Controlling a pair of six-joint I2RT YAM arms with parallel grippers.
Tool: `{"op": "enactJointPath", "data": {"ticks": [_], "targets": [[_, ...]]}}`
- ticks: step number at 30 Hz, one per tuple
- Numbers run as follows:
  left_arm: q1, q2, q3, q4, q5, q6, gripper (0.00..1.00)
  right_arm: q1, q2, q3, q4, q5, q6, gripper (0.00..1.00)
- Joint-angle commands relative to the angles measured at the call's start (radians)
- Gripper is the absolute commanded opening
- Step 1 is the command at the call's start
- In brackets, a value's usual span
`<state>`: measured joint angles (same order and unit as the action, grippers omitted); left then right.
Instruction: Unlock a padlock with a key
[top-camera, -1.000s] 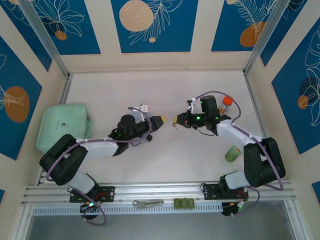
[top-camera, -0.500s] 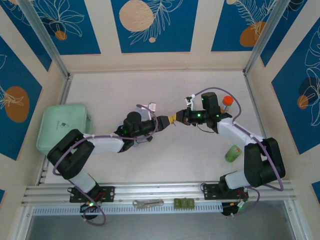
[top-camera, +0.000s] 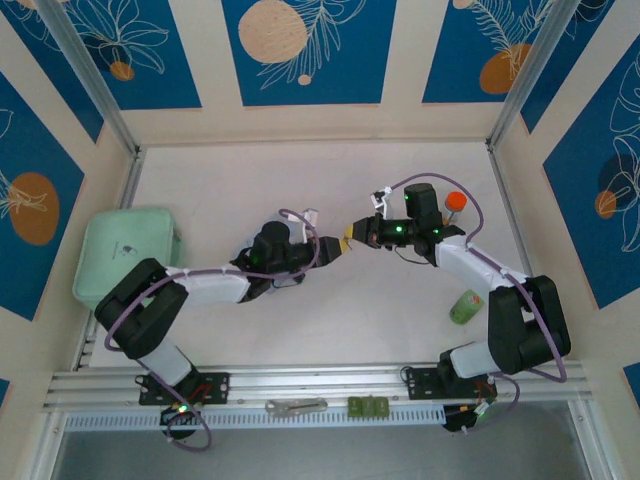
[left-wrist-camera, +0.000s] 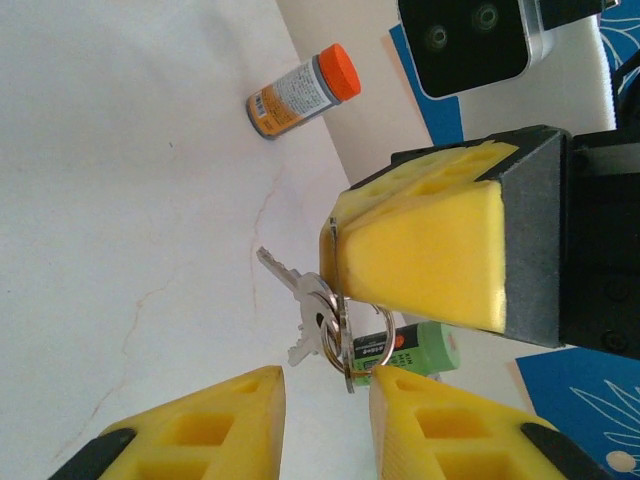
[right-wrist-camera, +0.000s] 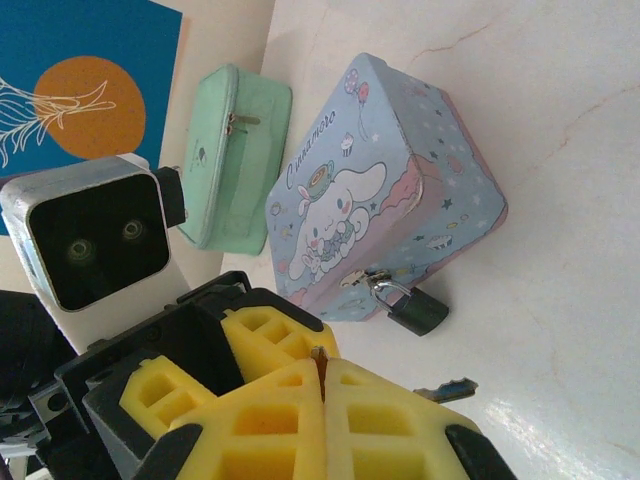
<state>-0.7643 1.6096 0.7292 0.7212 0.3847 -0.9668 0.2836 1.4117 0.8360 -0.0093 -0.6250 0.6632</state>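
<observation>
Yellow ribbed pads now sit almost tip to tip. Over the last second the left hand (left-wrist-camera: 327, 388) has slid in toward the right hand (left-wrist-camera: 338, 245), which stood well apart from it before. The right hand's pads are pressed fully together on the key, a small flat silvery blade. From it a thin wire ring, with a couple more blades like it, dangles below the tip and down toward the left hand's gap. The left hand's two fingers stand wide apart with nothing gripped. I'd read this as a handover or regrip being set up, not yet a try at the lock.

The padlock (right-wrist-camera: 415, 310) hangs just beyond the right hand's fingertips, apparently locked, through the hasp of the light-blue cartoon tin (right-wrist-camera: 400, 180). It has a tiny dark, blocky body on a thin bright loop. The tin is smooth printed metal with rounded corners. Past it lies a mint zip case (right-wrist-camera: 240, 140). The tabletop (left-wrist-camera: 120, 200) is pale with faint marble-like veins.
</observation>
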Motion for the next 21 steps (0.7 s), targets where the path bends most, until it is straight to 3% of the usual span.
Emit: {"op": "enactJointPath", "data": {"ticks": [1, 7, 17, 21], "targets": [[-0.010, -0.010, 0.026, -0.006, -0.025, 0.031, 0.28, 0.002, -0.010, 0.017, -0.003, -0.031, 0.001, 0.00], [-0.009, -0.021, 0.028, -0.002, -0.062, 0.050, 0.29, 0.010, -0.010, 0.014, -0.014, -0.028, -0.004, 0.00], [-0.009, 0.002, 0.044, 0.039, -0.030, 0.025, 0.23, 0.033, 0.006, 0.025, -0.013, -0.022, -0.011, 0.00], [-0.010, -0.002, 0.044, 0.041, -0.032, 0.027, 0.14, 0.037, 0.016, 0.031, -0.012, -0.024, -0.011, 0.00]]}}
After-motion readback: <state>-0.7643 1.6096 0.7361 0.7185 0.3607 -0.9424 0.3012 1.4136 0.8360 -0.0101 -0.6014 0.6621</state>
